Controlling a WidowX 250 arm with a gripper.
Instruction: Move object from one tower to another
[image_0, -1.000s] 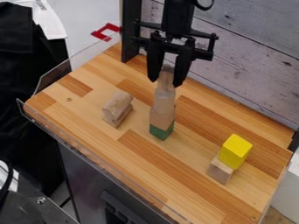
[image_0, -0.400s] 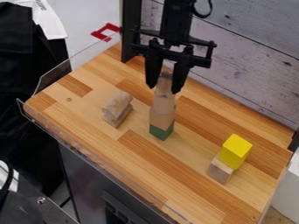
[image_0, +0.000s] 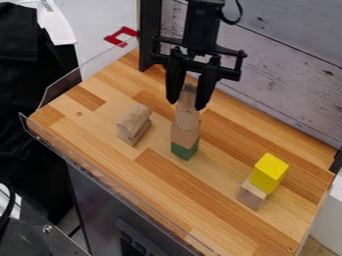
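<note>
Firstly, gripper (image_0: 186, 105): it is one, black, and it points down over the middle tower (image_0: 186, 134); its two fingers are apart, one at each side of the top block (image_0: 187, 96). If they press on it, I cannot tell.
Top block: one, of plain wood, at the upper end of the middle tower, between the fingers.
Middle tower: one green block (image_0: 184, 151) at the bottom, and above it at least three plain wooden pieces; the exact number is hard to tell.
Left stack (image_0: 135, 125): two wooden pieces, the upper one with a rounded top.
Right tower: two blocks, one yellow (image_0: 268, 172) which sits on one plain wooden base (image_0: 252, 194).
Difference: compared with one second ago, the gripper has come lower around the top block; the three stacks stay in the same places.
Wooden table (image_0: 220, 187): it carries all three stacks, and a low clear wall (image_0: 63, 90) goes along its left edge.
Red piece (image_0: 121, 36): one, beyond this wall, near the black post (image_0: 150, 35).
</note>
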